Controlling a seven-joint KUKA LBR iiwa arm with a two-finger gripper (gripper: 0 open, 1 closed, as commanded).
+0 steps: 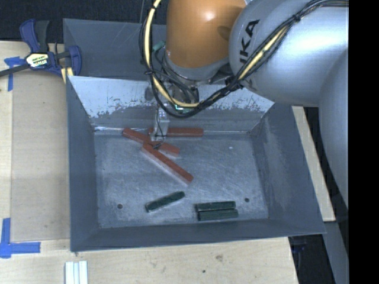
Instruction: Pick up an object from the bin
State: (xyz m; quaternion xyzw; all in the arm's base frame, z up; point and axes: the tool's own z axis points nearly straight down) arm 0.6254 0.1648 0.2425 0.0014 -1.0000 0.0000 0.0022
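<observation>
My gripper reaches down at the back of the bin, its fingertips right at a group of reddish-brown sticks. One stick lies slanted under the tips, a longer one runs from there toward the bin's middle, and a third lies flat along the back wall just right of the fingers. The tips seem to touch the crossing of the sticks, but nothing is clearly held between them.
Toward the front of the bin lie three dark green sticks, one alone and two side by side. The arm with its orange dome hangs over the bin's back and right side.
</observation>
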